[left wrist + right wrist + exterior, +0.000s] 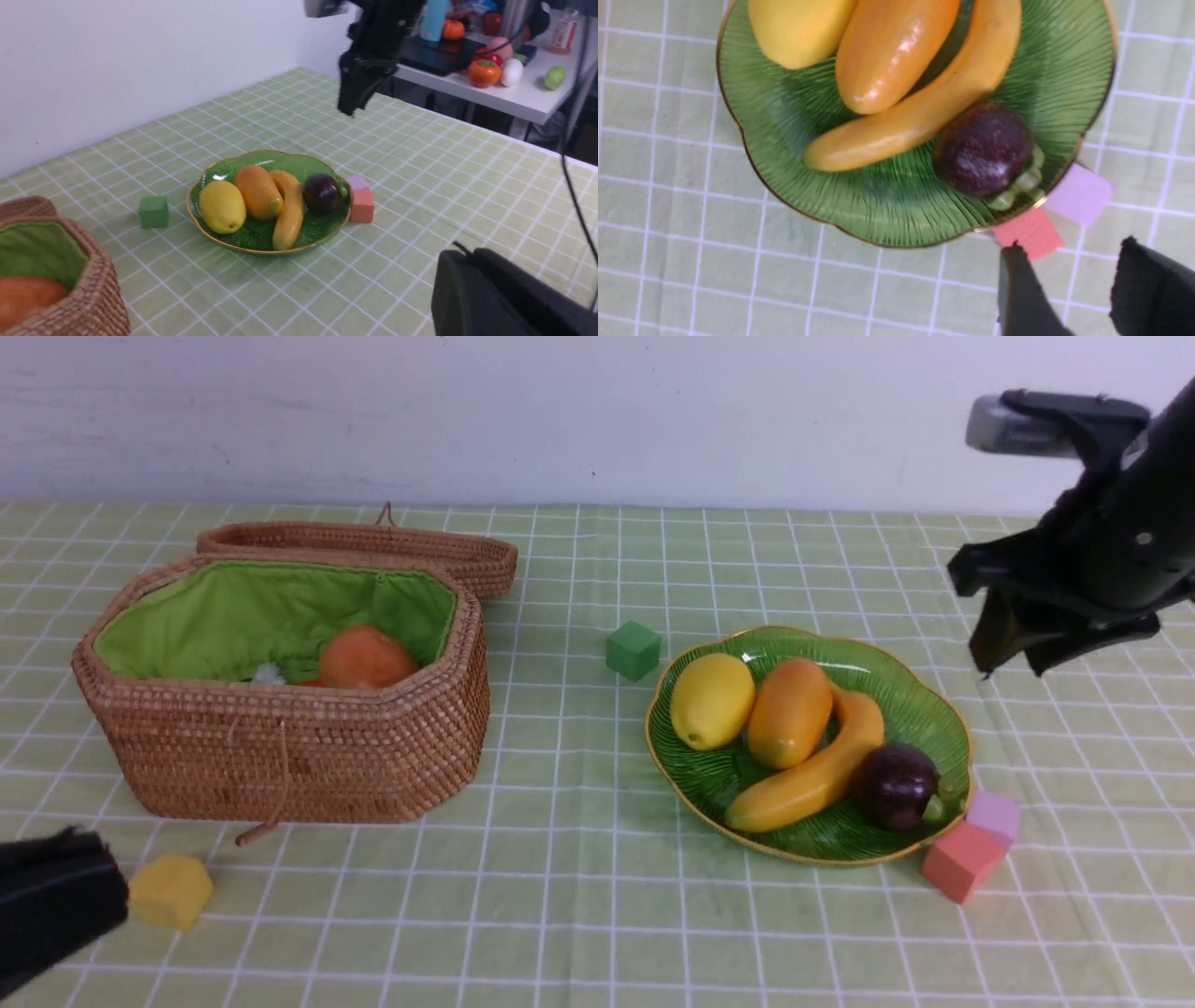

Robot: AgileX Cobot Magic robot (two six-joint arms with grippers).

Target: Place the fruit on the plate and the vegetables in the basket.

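Note:
The green plate [910, 709] on the right holds the fruit: a lemon [712, 700], a mango [790, 711], a banana [812, 775] and a dark mangosteen [896, 784]. In the wicker basket [280, 756] on the left, an orange potato [364, 656] shows above the wall. My right gripper [1013, 667] hangs above the table just right of the plate; in the right wrist view my right gripper [1071, 245] is open and empty, off the plate's rim [887, 205] near the mangosteen [983, 149]. My left gripper [465, 254] is shut and empty, high at the near left.
A green block [633, 650] lies between basket and plate. A pink block [962, 861] and a lilac block [995, 814] touch the plate's near right rim. A yellow block [170, 891] sits beside my left gripper. The basket lid [373, 546] lies open behind.

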